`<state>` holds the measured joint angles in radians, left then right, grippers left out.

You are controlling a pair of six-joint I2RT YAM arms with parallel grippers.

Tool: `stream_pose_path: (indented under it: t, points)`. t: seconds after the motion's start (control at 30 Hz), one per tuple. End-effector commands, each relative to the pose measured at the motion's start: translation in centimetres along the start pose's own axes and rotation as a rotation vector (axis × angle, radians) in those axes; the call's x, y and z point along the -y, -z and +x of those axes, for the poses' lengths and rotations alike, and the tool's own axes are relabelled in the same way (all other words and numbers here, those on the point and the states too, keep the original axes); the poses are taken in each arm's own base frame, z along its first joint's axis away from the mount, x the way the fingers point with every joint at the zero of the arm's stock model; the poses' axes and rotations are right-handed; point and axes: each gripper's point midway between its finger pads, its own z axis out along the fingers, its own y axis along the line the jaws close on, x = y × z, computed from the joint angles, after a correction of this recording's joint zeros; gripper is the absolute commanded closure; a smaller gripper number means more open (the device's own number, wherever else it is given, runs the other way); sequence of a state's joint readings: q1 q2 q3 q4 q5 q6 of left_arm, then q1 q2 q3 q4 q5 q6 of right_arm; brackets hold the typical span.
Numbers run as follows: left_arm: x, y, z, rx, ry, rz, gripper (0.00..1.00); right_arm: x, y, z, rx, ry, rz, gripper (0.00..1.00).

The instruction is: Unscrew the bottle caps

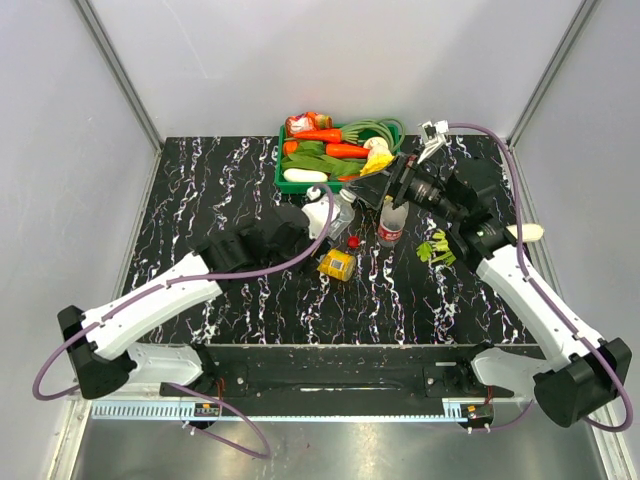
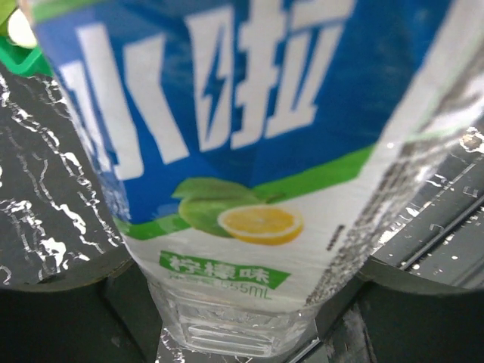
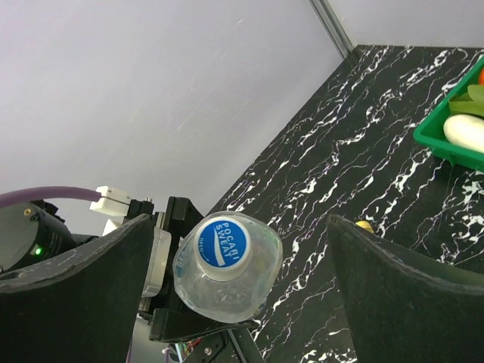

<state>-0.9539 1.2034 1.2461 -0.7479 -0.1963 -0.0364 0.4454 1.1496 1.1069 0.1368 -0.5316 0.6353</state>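
Stage: blue cap (image 3: 223, 246). Blue-label bottle (image 2: 249, 151) pinched in left gripper (image 1: 328, 212); right gripper (image 3: 240, 227) spread wide, facing cap (no contact yet). Next: advance, close squarely, twist.

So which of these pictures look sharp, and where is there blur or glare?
Left wrist: the blue-label bottle fills the frame, its print soft up close. Right wrist: the blue cap reads crisply; the tool fingers beside it are blurred. Top: even light.

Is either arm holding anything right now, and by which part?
The left gripper grips the blue-label bottle by its labelled body; the right gripper stands open before its cap, empty.
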Motion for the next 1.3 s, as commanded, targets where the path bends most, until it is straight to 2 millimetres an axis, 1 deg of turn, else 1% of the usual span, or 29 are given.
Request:
stream_pose_path:
  t: [0.0,0.1,0.2,0.33,0.5,0.63,0.77,0.93,1.0,1.13,1.27]
  points:
    - [-2.1,0.6,-2.0,0.015,0.008,-0.163,0.36,-1.1,-0.3,-1.8,0.039,-0.016,-0.013,0.02]
    - [-2.3,0.5,-2.3,0.009,0.002,-0.192,0.36,-0.7,-0.6,-1.5,0.029,-0.041,-0.010,0.05]
    - [-1.9,0.2,-2.6,0.006,-0.010,-0.194,0.36,-0.2,-0.8,-1.2,0.031,-0.072,-0.004,0.10]
    - [-1.7,-0.2,-2.5,-0.010,-0.022,-0.199,0.36,-0.1,-1.1,-1.0,0.027,-0.105,-0.007,0.15]
    - [-1.6,-0.5,-2.4,-0.022,-0.029,-0.208,0.36,-0.3,-1.2,-0.8,0.019,-0.119,-0.025,0.23]
    - [-1.6,-0.6,-2.4,-0.025,-0.027,-0.215,0.36,-0.6,-1.3,-0.4,-0.004,-0.123,-0.043,0.32]
    - [-1.7,-0.5,-2.7,-0.016,-0.022,-0.217,0.36,-0.2,-1.4,-0.2,-0.013,-0.126,-0.034,0.41]
    - [-1.5,-0.5,-2.9,-0.007,-0.018,-0.206,0.36,0.1,-1.6,0.3,-0.033,-0.122,-0.032,0.44]
    - [-1.4,-0.5,-3.0,-0.005,-0.017,-0.202,0.36,0.1,-1.6,0.2,-0.031,-0.117,-0.034,0.53]
    - [-1.3,-0.8,-2.6,-0.015,-0.019,-0.199,0.36,0.0,-1.4,0.1,-0.026,-0.111,-0.033,0.73]
    - [-1.0,-1.0,-2.2,-0.016,-0.016,-0.180,0.36,-0.1,-1.1,-0.1,-0.013,-0.085,-0.030,0.82]
